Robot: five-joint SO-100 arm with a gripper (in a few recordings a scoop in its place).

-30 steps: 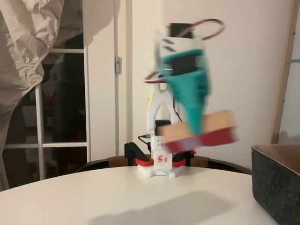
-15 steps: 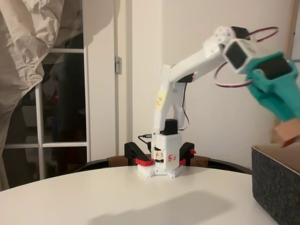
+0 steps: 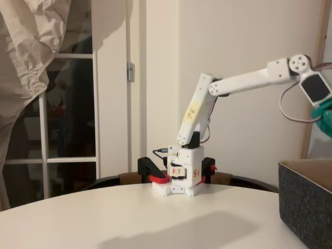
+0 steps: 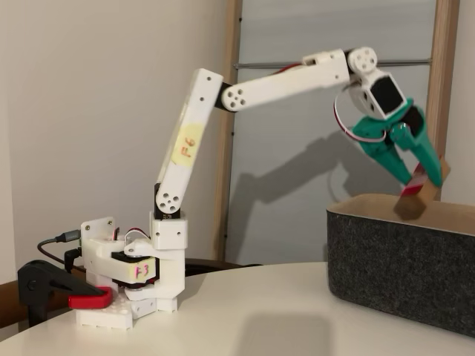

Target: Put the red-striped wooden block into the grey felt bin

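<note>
In a fixed view the teal gripper (image 4: 423, 180) points down over the open top of the grey felt bin (image 4: 401, 259). Its fingertips are shut on the middle of the red-striped wooden block (image 4: 412, 200). The block hangs tilted, with its lower end level with the bin's rim. In a fixed view from the other side, the white arm reaches to the right edge, where a bit of the gripper's teal body (image 3: 326, 115) shows above the grey felt bin (image 3: 306, 207). The block is out of that frame.
The arm's base (image 3: 184, 176) is clamped at the far edge of a round white table (image 3: 129, 218). The bin stands at the table's right side in both fixed views. A pale sheet (image 3: 31, 46) hangs at the upper left before a glass door.
The arm has swung from the table's middle to the right with the block in its gripper. It has stretched out further and now holds the block over the bin.
</note>
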